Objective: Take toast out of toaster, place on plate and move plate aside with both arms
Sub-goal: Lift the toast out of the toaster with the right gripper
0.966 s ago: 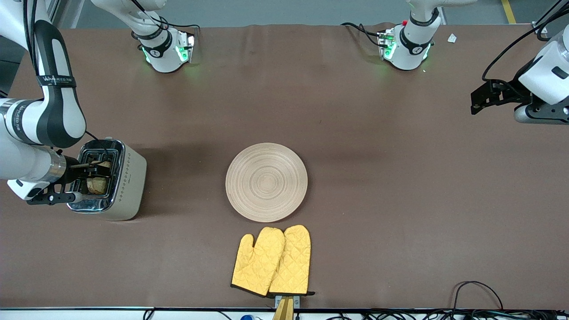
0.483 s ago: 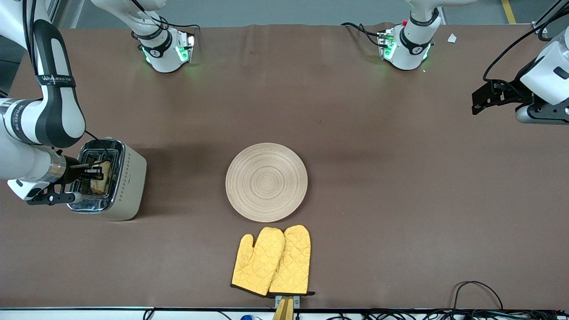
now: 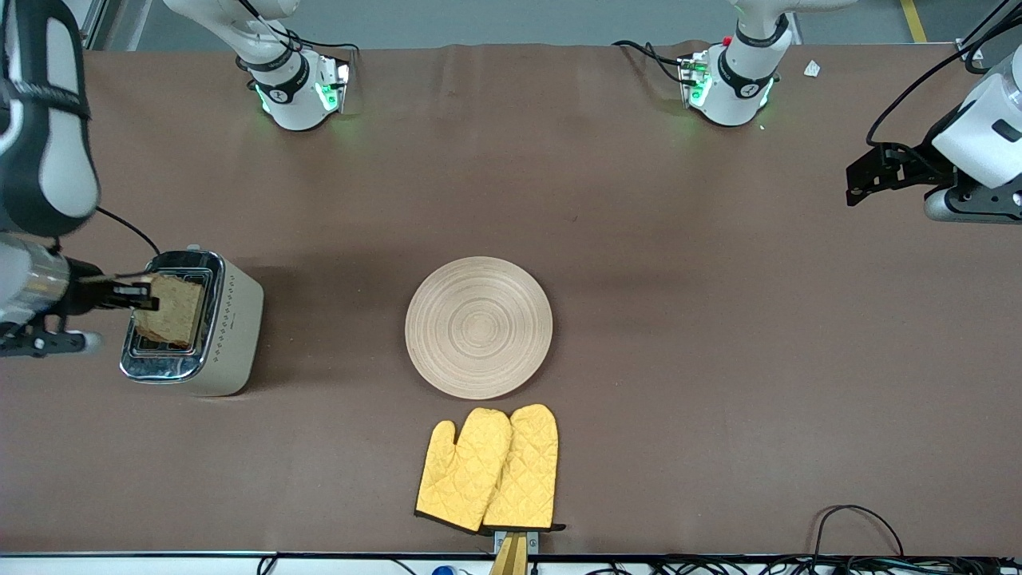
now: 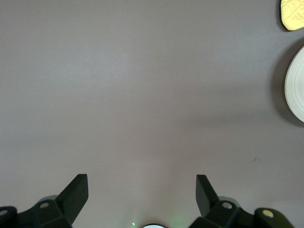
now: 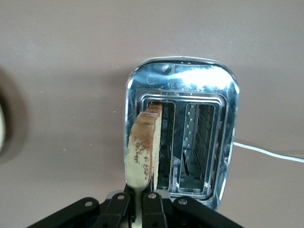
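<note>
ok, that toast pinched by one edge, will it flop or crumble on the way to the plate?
Probably stays stiff: the toast stands straight out of the right tool over the toaster without sagging. Likely light, being thin. The edge-only pinch may crack the crust. The left tool waits open.

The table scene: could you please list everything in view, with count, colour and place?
toast: one, light brown, held up over the toaster.
toaster: one, cream and chrome, at the right arm's end of the table.
plate: one, pale beige, mid-table.
oven mitts: two, yellow, overlapping, nearer the front camera than the plate.
table: one, brown.
right gripper: black, shut on the toast, over the toaster.
left gripper: black, open, waiting over bare table at the left arm's end.
</note>
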Controlling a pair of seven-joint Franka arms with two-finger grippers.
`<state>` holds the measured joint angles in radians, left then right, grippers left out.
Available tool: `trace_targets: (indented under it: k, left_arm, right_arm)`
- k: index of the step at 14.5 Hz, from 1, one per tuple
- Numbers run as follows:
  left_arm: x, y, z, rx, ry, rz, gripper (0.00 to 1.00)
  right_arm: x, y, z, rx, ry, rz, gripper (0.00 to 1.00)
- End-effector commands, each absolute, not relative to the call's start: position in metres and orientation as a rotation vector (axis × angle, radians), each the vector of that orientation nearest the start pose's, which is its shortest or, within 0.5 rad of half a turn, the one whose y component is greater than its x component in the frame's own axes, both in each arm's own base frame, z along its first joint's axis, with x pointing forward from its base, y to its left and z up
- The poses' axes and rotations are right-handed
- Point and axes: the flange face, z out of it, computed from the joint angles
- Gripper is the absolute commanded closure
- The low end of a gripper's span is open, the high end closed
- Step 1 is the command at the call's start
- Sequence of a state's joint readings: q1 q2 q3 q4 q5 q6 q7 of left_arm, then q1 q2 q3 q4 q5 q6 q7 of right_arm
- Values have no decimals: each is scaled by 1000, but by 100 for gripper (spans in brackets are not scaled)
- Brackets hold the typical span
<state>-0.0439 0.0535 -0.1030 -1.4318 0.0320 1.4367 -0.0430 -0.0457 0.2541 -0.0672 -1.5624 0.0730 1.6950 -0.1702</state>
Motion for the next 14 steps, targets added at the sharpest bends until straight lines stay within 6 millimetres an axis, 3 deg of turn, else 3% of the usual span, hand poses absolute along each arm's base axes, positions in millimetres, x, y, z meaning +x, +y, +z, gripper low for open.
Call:
trace_targets:
  k: [1,4,7,8,11,14]
  left_arm:
    - [555,-76,653,-3102,169,57,0]
    - [555,-79,653,-3102,169,56,0]
    - [555,-77,653,-3103,165,57,0]
    - [555,-78,653,-3103,167,57,0]
    - [555,-76,653,-3104,162,57,0]
    - [556,-71,653,-3104,165,57,0]
  right_arm:
    - [599,-38,539,-3035,-108,140,98]
    - [595,20,547,-3047,-16,194,98]
    - [595,81,532,-2990,-83,189,99]
    - [594,90,520,-2908,-43,219,98]
    - [591,114,458,-2686,70,324,98]
    - [577,189,423,-2693,86,309,100]
